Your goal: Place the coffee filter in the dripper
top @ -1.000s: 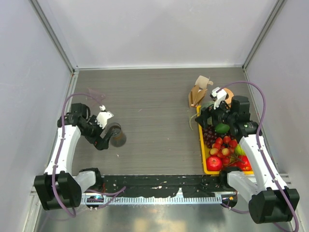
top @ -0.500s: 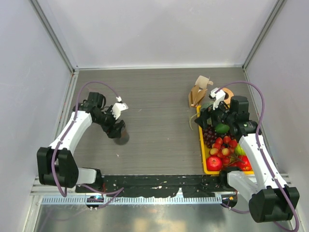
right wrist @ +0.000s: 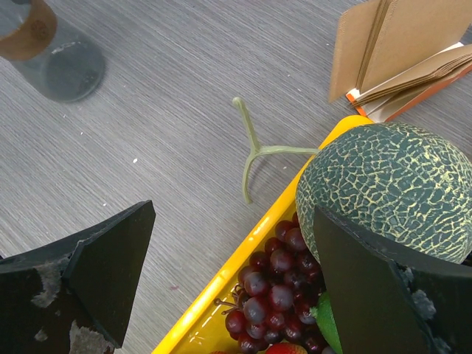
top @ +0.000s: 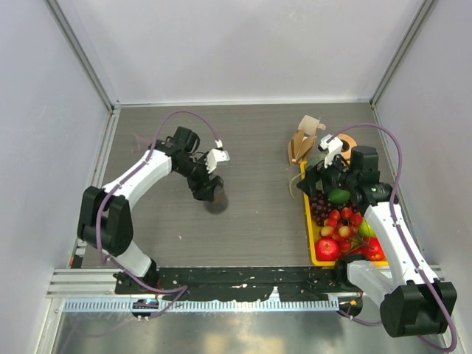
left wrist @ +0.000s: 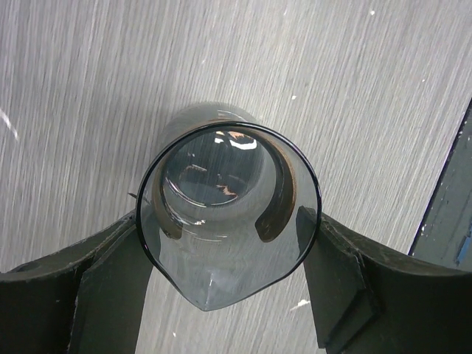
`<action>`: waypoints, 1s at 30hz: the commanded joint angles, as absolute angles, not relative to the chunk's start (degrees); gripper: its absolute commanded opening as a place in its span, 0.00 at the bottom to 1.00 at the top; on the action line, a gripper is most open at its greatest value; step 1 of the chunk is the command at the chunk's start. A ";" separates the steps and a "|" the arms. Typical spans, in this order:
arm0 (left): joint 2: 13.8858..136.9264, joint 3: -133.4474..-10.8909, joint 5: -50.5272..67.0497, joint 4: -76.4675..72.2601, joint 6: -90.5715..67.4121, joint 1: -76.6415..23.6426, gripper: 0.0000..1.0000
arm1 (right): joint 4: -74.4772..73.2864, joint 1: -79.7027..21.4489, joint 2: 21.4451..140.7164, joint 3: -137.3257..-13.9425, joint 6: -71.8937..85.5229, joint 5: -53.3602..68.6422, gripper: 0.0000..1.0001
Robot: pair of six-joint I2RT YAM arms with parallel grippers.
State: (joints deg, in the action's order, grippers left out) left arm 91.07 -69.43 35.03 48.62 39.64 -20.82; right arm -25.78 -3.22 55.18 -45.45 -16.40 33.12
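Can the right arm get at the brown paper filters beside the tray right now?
Probably yes: the right gripper has open, empty jaws, and the paper filters lie just ahead; only the melon crowds one side.

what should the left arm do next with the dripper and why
Probably lower the left hand and set the glass dripper upright on the table. The dripper is gripped in that hand and seems to hang just above the wood. The right hand is open beside the paper filters, so it looks free to fetch one.
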 commanded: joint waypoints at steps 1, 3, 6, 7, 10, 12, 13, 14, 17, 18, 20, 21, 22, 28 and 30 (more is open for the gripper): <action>92.72 -74.08 37.01 46.23 39.81 -24.69 0.72 | -25.22 -3.43 54.93 -47.81 -17.31 34.19 0.96; 93.60 -75.14 36.48 46.32 40.34 -25.66 0.73 | -25.22 -3.43 54.84 -47.81 -17.31 34.28 0.96; 94.57 -76.72 35.42 47.46 40.96 -27.07 0.81 | -25.22 -3.34 55.11 -47.99 -17.23 34.28 0.95; 94.66 -77.08 35.16 47.72 40.96 -27.33 0.85 | -25.22 -3.43 55.02 -47.99 -17.31 34.45 0.95; 94.22 -78.04 35.16 48.51 40.34 -27.60 0.99 | -25.22 -3.34 55.20 -48.16 -17.14 34.72 0.95; 93.52 -79.18 34.98 49.65 40.08 -27.51 0.99 | -25.22 -3.34 55.02 -48.34 -17.05 34.80 0.95; 92.73 -79.54 34.63 50.62 39.99 -27.60 0.99 | -25.22 -3.43 54.85 -48.25 -16.79 34.89 0.95; 91.94 -80.15 34.19 51.50 40.16 -27.51 0.99 | -25.22 -3.34 54.76 -48.34 -16.70 34.98 0.95; 86.85 -81.12 33.49 53.96 40.34 -26.90 0.99 | -25.22 -3.43 54.06 -48.16 -16.61 35.07 0.95; 84.66 -81.38 33.75 54.66 40.43 -26.46 0.99 | -25.14 -3.43 53.70 -48.16 -16.52 35.16 0.95; 80.36 -81.13 34.54 55.63 40.34 -24.88 0.99 | -25.22 -3.43 53.18 -48.08 -16.44 35.42 0.96; 77.90 -80.78 35.06 55.63 39.91 -23.92 0.99 | -25.22 -3.25 52.91 -47.99 -16.44 35.42 0.95; 75.96 -80.34 35.50 55.11 39.21 -22.69 0.99 | -25.22 -3.43 52.91 -47.99 -16.52 35.51 0.95; 65.58 -74.02 40.15 49.76 32.44 -13.11 0.99 | -25.22 -3.43 52.30 -48.08 -16.44 35.25 0.95; 63.21 -70.42 40.69 47.30 30.16 -10.73 0.99 | -25.22 -3.43 51.86 -48.43 -16.61 34.46 0.96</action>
State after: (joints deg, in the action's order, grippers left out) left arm 65.93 -76.14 37.01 51.44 35.53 -14.59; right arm -25.85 -3.22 53.58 -45.60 -16.40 34.54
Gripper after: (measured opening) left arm 0.992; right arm 0.955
